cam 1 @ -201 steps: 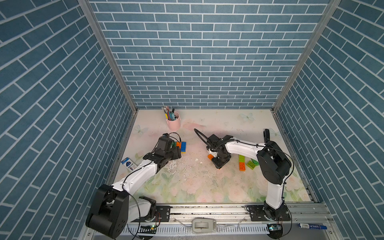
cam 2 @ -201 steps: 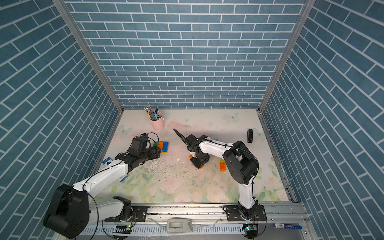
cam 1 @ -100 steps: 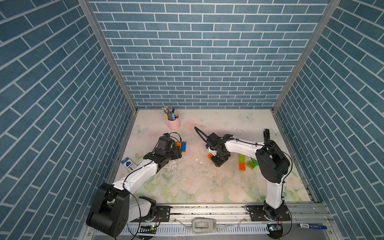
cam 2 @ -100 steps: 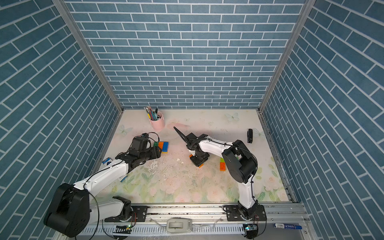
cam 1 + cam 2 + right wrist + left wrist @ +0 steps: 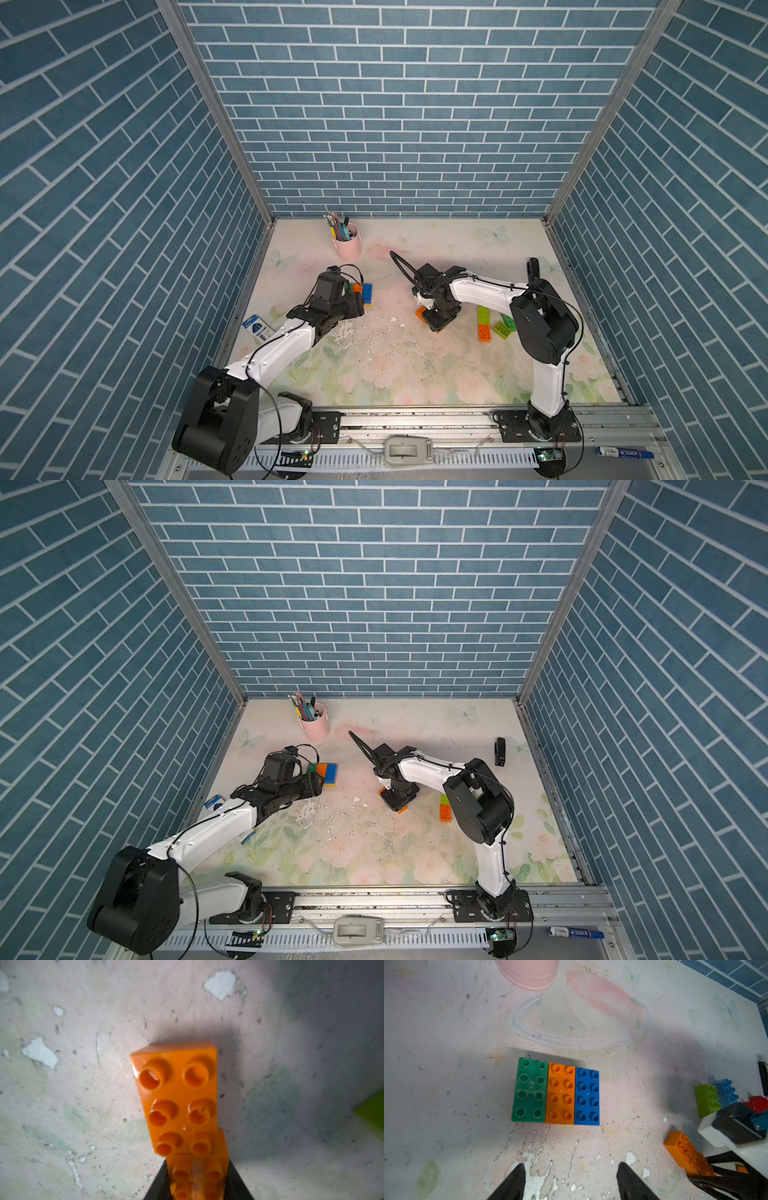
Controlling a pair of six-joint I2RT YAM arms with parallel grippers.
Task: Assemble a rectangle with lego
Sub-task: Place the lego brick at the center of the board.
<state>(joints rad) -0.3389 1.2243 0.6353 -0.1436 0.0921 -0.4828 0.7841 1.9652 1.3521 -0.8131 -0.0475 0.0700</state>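
Clamps the right claw (image 5: 197, 1180) tighter, now pinching the orange brick (image 5: 176, 1093). Holds the left claw (image 5: 571, 1169) spread beside the three-brick row (image 5: 560, 1095). Stays low at the table.

A row of 3 bricks (image 5: 555, 1093), touching side by side, lies at 10 o'clock on the table (image 5: 374, 374). A pen cup (image 5: 347, 249) stands behind it at 11. Two bricks are near the middle, more bricks (image 5: 483, 326) at 3.

Floral table (image 5: 374, 374), lego bricks (image 5: 560, 1095), pink cup (image 5: 348, 249)
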